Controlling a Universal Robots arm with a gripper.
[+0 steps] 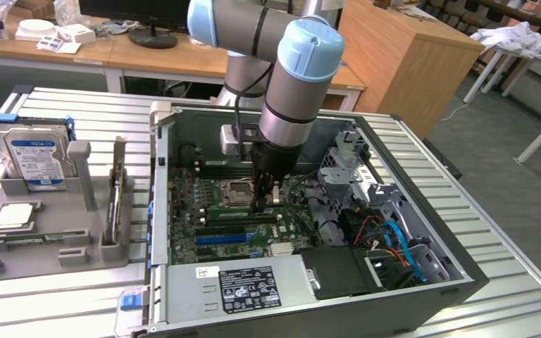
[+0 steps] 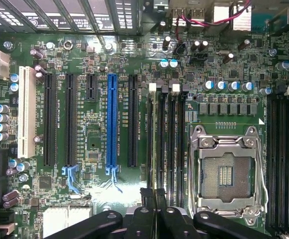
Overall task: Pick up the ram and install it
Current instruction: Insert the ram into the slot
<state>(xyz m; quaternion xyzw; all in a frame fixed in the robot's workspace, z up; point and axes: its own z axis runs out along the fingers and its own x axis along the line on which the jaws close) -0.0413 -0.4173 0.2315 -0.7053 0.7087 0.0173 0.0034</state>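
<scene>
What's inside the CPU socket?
No chip: the CPU socket shows bare contacts inside its metal frame. The pincer hides part of one frame edge.

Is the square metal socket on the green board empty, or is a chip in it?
Empty. The socket shows bare contacts inside its metal frame, with no chip on them.

Exterior high, oblique; wrist close overhead; share motherboard (image 1: 294, 218).

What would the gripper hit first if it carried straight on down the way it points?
Most likely the memory slots beside the empty processor socket on the motherboard. The gripper hangs right above them, though the gap between is hard to judge.
</scene>
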